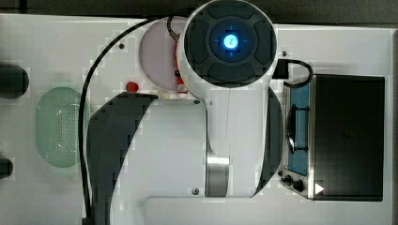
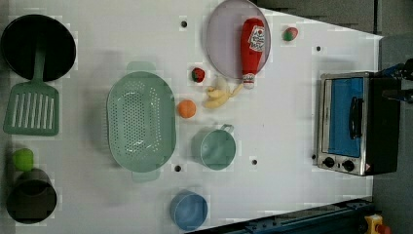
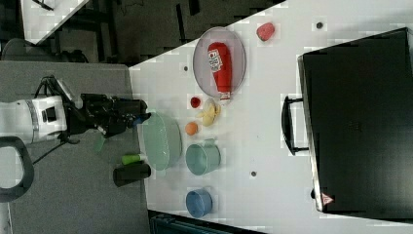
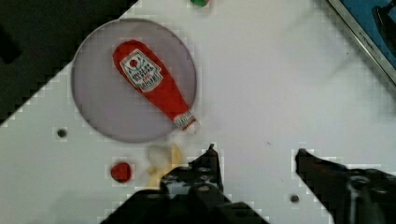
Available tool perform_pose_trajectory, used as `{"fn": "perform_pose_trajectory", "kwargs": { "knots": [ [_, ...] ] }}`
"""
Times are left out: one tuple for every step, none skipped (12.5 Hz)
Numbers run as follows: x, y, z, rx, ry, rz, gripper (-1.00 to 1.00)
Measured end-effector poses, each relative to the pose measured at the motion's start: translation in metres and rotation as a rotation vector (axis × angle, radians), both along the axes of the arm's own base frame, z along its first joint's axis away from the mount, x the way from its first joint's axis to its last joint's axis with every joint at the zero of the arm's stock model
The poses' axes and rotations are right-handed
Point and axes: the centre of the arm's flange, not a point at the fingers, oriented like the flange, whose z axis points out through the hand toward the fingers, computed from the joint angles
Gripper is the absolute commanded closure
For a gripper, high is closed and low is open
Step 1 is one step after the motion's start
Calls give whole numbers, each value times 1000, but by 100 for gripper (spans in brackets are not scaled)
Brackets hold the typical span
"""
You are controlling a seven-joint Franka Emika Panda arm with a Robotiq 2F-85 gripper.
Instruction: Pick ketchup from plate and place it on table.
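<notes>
Our hand (image 4: 254, 151) hangs open and empty. We could miss the ketchup (image 4: 154, 86): its cap overhangs the plate's rim, so a nudge may roll it.

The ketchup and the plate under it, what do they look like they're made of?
The ketchup looks like soft stuffed fabric or moulded plastic, hard to tell which: its red body is matt and rounded, with a printed white label. The plate looks like plain plastic: flat, even pale lilac, a dull sheen, no pattern. Neither can be settled by look alone.
</notes>
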Motion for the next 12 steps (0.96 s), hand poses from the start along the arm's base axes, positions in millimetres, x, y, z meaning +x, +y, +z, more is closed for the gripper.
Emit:
{"fn": "perform_pose_trajectory", "kwargs": {
  "knots": [
    [-15, 0, -6, 9, 49, -5, -59],
    [-35, 0, -12, 13, 103, -9, -82],
    [-49, -3, -13, 10, 137, -18, -100],
    [-54, -7, -8, 8, 135, -28, -100],
    [-52, -9, -2, 8, 109, -33, -100],
    [-46, -10, 3, 16, 83, -36, -100],
    [-39, -9, 4, 19, 67, -36, -100],
    [-31, -6, -1, 18, 56, -31, -100],
    [-20, -2, -11, 20, 48, -22, -100],
    [-8, 4, -27, 24, 58, -10, -100],
    [2, 9, -47, 28, 75, -1, -100],
    [11, 13, -72, 34, 101, 18, -100]
  ]
}}
